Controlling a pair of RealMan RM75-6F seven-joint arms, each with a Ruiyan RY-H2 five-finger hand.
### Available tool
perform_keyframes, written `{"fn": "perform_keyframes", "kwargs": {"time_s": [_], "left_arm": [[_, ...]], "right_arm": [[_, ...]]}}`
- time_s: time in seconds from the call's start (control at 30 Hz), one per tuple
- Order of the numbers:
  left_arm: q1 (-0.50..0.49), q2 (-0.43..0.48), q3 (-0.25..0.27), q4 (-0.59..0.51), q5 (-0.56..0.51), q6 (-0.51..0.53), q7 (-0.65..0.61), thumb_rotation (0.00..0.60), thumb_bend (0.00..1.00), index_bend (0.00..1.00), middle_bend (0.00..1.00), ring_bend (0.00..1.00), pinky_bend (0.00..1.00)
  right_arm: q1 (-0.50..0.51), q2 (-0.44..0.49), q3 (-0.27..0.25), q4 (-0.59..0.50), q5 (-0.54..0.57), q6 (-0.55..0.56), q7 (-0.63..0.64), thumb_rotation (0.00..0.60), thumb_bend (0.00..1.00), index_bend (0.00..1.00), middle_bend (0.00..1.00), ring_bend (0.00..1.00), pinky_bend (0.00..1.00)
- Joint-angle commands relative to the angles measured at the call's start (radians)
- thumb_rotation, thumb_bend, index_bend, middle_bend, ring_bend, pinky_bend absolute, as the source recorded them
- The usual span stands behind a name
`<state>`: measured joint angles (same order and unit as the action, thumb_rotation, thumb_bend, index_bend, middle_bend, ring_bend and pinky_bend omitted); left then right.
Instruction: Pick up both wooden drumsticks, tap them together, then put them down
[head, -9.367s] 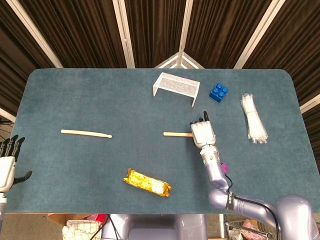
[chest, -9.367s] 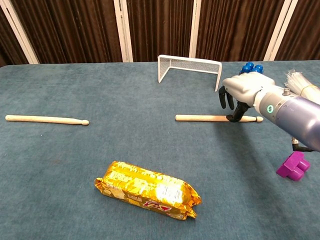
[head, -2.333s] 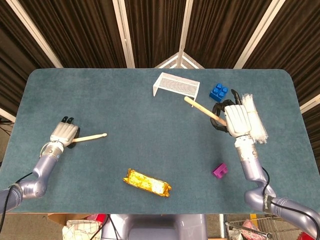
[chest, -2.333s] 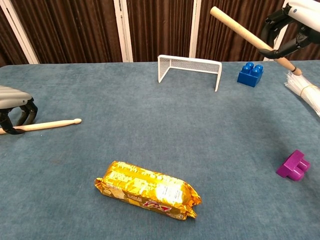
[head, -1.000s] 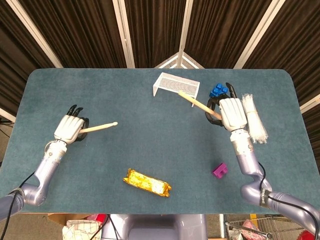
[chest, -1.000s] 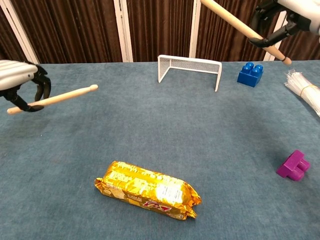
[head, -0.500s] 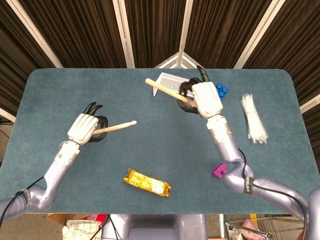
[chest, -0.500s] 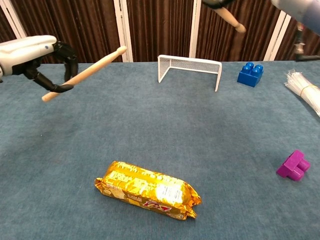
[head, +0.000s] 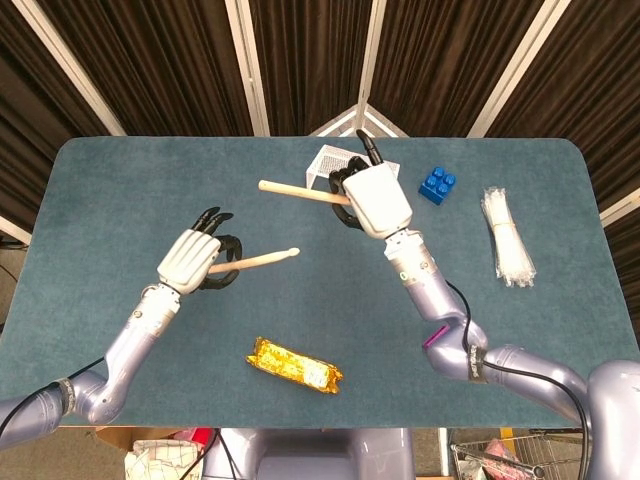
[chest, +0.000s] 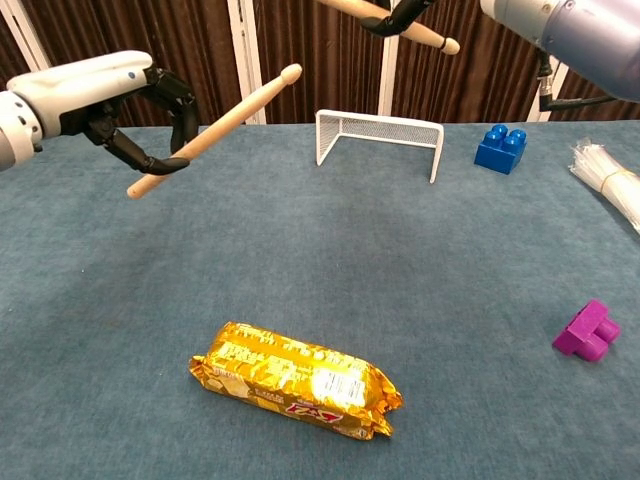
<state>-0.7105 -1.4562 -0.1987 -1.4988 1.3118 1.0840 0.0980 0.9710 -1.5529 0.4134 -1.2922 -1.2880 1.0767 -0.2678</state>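
Both wooden drumsticks are lifted off the table. My left hand (head: 193, 259) (chest: 120, 110) grips one drumstick (head: 262, 260) (chest: 222, 125) near its butt, tip pointing right and upward. My right hand (head: 374, 197) holds the other drumstick (head: 298, 190) (chest: 405, 24) high above the table, its free end pointing left toward the first. In the chest view dark fingers of that hand show at the top edge. The two sticks are close but apart.
On the blue table (head: 120, 190) lie a gold snack packet (head: 295, 366) (chest: 297, 379), a white mesh goal (chest: 379, 135), a blue brick (head: 438, 186) (chest: 501, 148), a purple block (chest: 586, 331) and a bundle of white ties (head: 506, 239).
The right hand has risen and both hands have moved inward toward the table's middle, bringing the two drumsticks nearer each other. The right stick is now held in the air.
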Motion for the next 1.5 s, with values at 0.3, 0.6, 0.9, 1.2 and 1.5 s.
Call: {"fn": "perform_keyframes", "kwargs": {"time_s": [0.3,0.6,0.9,1.2,1.5], "left_arm": [[-0.001,-0.06,-0.063,-0.059,-0.053,0.044,-0.047,0.6,0.5,0.59,0.57,0.12,0.03],[0.001,-0.062,-0.081,-0.114,-0.12,0.045,0.007,0.6,0.5,0.59,0.57,0.12,0.03],[-0.001,-0.039,-0.115,-0.163,-0.172,0.062,0.062,0.6,0.49,0.6,0.57,0.12,0.03],[-0.019,-0.018,-0.151,-0.184,-0.25,0.052,0.111,0.6,0.5,0.6,0.57,0.12,0.03],[-0.045,-0.031,-0.171,-0.183,-0.314,0.041,0.14,0.6,0.5,0.6,0.58,0.12,0.03]], "right_arm": [[0.005,0.012,-0.005,-0.061,0.032,0.004,-0.03,0.6,0.56,0.79,0.65,0.4,0.0],[0.0,0.025,-0.013,-0.082,0.046,0.014,-0.051,0.6,0.56,0.79,0.65,0.4,0.0],[-0.001,0.022,-0.02,-0.083,0.052,0.026,-0.057,0.6,0.56,0.79,0.65,0.4,0.0],[-0.01,0.024,-0.034,-0.078,0.05,0.036,-0.052,0.6,0.56,0.79,0.65,0.4,0.0],[-0.006,0.03,-0.034,-0.098,0.044,0.044,-0.061,0.6,0.57,0.79,0.65,0.4,0.01]]}}
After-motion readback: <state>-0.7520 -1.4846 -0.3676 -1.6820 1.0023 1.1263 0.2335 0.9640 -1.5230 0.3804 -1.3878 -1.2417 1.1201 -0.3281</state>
